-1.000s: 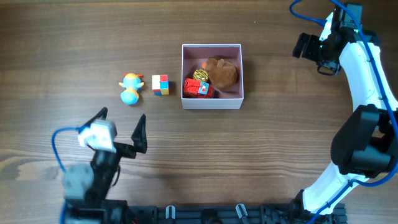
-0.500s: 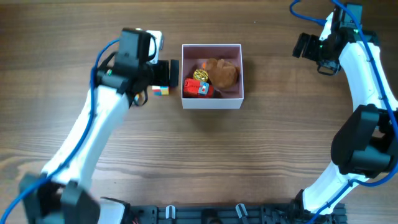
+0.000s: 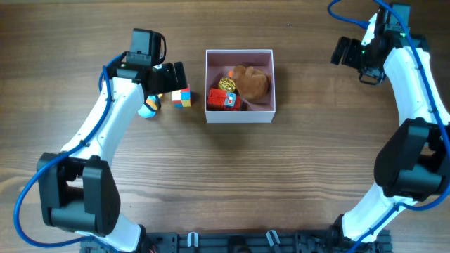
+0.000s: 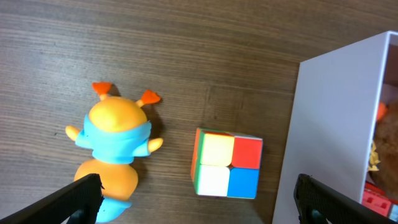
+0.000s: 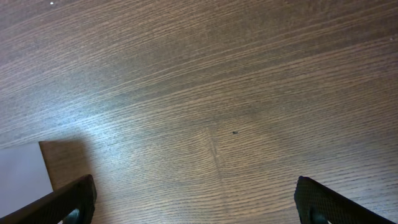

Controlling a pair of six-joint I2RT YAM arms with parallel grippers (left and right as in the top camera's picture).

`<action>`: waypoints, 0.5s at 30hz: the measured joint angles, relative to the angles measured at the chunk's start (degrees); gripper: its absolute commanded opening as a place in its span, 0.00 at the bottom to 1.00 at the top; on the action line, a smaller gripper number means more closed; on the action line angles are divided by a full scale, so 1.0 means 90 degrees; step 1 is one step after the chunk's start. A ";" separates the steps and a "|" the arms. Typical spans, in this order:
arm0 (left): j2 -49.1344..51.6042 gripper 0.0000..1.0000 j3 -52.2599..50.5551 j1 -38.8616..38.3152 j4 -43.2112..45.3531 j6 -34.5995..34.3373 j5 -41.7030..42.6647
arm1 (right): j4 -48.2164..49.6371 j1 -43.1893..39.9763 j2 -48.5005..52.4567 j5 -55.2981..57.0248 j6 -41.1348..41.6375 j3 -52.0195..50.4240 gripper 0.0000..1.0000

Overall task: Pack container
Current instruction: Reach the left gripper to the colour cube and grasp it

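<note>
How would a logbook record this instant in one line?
left pincer: open, above colour cube | right pincer: open, over table | container: holds some toys | outside: colour cube, duck toy

A dark brown wood-grain surface (image 3: 225, 176) fills every view. In the overhead view its grain runs side to side in long streaks of lighter and darker brown. The light is soft and even, leaving a pale sheen (image 5: 106, 118) on the wood in the right wrist view, where a tiny dark speck (image 5: 234, 132) sits near a faint short seam (image 5: 214, 155).
</note>
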 measured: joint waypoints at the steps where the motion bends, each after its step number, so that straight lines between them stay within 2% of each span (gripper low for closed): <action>1: 0.0000 1.00 0.0000 -0.0019 0.0029 0.0000 0.0000 | 0.0002 0.0000 0.0000 0.0000 0.0000 0.0000 1.00; 10: 0.0945 1.00 0.0029 -0.0430 0.0238 0.0316 0.0000 | 0.0002 0.0000 0.0000 0.0000 0.0000 0.0000 1.00; 15: 0.1001 1.00 0.0029 -0.0452 0.0248 0.0323 -0.0063 | 0.0002 0.0000 0.0000 0.0000 0.0000 0.0000 1.00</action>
